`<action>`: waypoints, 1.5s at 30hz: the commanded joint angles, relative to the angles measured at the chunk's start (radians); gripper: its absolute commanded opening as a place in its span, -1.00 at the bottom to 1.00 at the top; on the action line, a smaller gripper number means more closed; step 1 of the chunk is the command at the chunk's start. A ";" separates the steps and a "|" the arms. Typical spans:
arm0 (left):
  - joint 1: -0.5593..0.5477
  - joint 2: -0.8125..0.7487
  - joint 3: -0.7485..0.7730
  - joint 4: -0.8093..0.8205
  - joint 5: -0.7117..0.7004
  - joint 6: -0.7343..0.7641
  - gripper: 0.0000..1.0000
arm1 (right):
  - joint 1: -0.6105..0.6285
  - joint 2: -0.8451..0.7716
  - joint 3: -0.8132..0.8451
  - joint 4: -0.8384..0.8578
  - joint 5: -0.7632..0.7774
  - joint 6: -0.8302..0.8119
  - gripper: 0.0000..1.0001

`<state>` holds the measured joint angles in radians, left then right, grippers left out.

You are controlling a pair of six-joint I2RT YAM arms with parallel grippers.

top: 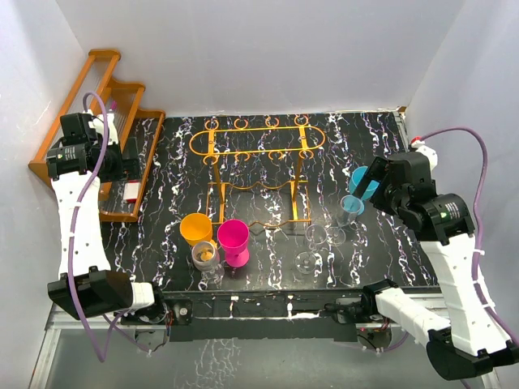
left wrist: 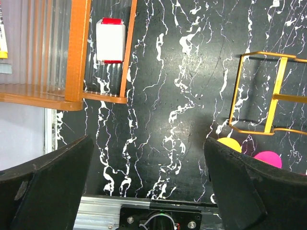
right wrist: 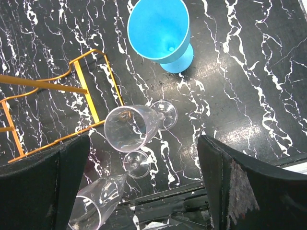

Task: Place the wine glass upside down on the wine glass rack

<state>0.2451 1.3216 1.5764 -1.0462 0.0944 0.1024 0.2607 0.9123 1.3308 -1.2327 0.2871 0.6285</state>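
Wine glass (right wrist: 130, 128): stands upright on the table (top: 377, 255), just right of the wine glass rack (top: 298, 186), beside a second clear glass (right wrist: 96, 208). Right gripper (right wrist: 144, 187): hovers above it, jaws spread, empty. Left gripper (left wrist: 148, 182): likewise spread and empty, by the wooden rack (left wrist: 79, 52).

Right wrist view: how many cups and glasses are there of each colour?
Blue cup: 1
Clear wine glasses: 2
Total: 3
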 commanded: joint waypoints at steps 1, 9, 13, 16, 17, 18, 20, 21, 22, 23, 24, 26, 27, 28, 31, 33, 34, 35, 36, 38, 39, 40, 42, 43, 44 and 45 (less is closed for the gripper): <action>0.002 0.008 0.034 -0.006 0.029 0.034 0.94 | 0.001 0.051 0.088 -0.004 0.033 -0.026 0.97; 0.002 0.026 0.023 -0.034 0.128 0.030 0.94 | 0.001 -0.069 0.085 0.056 -0.112 -0.157 0.97; 0.002 0.028 0.022 -0.036 0.150 0.016 0.94 | 0.001 -0.021 0.095 -0.064 -0.133 -0.173 0.97; 0.000 0.033 0.042 -0.046 0.166 0.012 0.94 | 0.002 -0.046 0.056 -0.076 -0.189 -0.171 0.86; 0.000 0.030 0.042 -0.045 0.166 0.014 0.94 | 0.000 -0.059 0.042 -0.077 -0.198 -0.167 0.77; 0.001 0.025 0.039 -0.043 0.163 0.016 0.94 | 0.001 -0.064 0.028 -0.077 -0.200 -0.163 0.66; 0.000 0.013 0.019 -0.027 0.147 0.017 0.94 | 0.001 -0.067 0.002 -0.077 -0.203 -0.160 0.46; 0.000 0.010 0.008 -0.022 0.143 0.017 0.94 | 0.001 -0.067 -0.008 -0.072 -0.205 -0.160 0.36; 0.001 0.009 0.002 -0.020 0.142 0.015 0.94 | 0.001 -0.062 -0.012 -0.068 -0.209 -0.161 0.27; 0.001 0.010 -0.003 -0.022 0.142 0.016 0.94 | 0.001 -0.055 -0.013 -0.067 -0.203 -0.160 0.22; 0.001 0.012 -0.005 -0.024 0.144 0.016 0.94 | 0.001 -0.045 -0.014 -0.065 -0.194 -0.160 0.21; 0.000 0.012 -0.007 -0.022 0.146 0.017 0.94 | 0.002 -0.031 -0.012 -0.058 -0.170 -0.160 0.21; 0.001 0.010 -0.010 -0.019 0.145 0.018 0.94 | 0.001 -0.023 -0.008 -0.055 -0.148 -0.159 0.21; 0.001 0.011 -0.014 -0.016 0.146 0.019 0.94 | 0.001 -0.014 -0.005 -0.052 -0.129 -0.159 0.21; 0.001 0.006 -0.037 0.004 0.144 0.020 0.94 | 0.000 0.021 0.004 -0.040 -0.070 -0.160 0.20; 0.001 0.007 -0.054 0.017 0.145 0.018 0.94 | 0.001 0.044 0.000 -0.026 -0.032 -0.166 0.19; 0.001 0.008 -0.061 0.021 0.144 0.016 0.94 | 0.001 0.055 -0.002 -0.017 -0.018 -0.168 0.18; 0.000 0.009 -0.065 0.024 0.145 0.017 0.94 | 0.001 0.062 -0.006 -0.008 -0.008 -0.170 0.16; 0.001 0.010 -0.069 0.027 0.142 0.018 0.94 | 0.002 0.067 -0.011 0.004 0.002 -0.171 0.16; 0.000 0.007 -0.080 0.035 0.140 0.021 0.94 | 0.001 0.075 -0.025 0.040 0.017 -0.167 0.16; 0.000 0.006 -0.090 0.043 0.140 0.024 0.94 | 0.001 0.077 -0.034 0.057 0.013 -0.167 0.16; 0.000 0.004 -0.099 0.052 0.139 0.026 0.94 | 0.000 0.080 -0.041 0.073 0.004 -0.165 0.16; 0.002 0.007 -0.114 0.062 0.136 0.029 0.94 | 0.001 0.092 -0.058 0.096 -0.014 -0.163 0.16; 0.001 0.009 -0.118 0.063 0.134 0.029 0.94 | 0.001 0.098 -0.067 0.103 -0.020 -0.161 0.16; 0.000 0.010 -0.124 0.066 0.133 0.031 0.94 | 0.002 0.102 -0.079 0.110 -0.025 -0.161 0.15; 0.001 0.009 -0.129 0.069 0.131 0.032 0.94 | 0.002 0.104 -0.094 0.116 -0.028 -0.159 0.15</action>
<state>0.2451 1.3586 1.4685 -0.9943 0.2253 0.1230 0.2607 1.0054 1.2701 -1.2095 0.2527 0.4721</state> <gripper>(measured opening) 0.970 0.579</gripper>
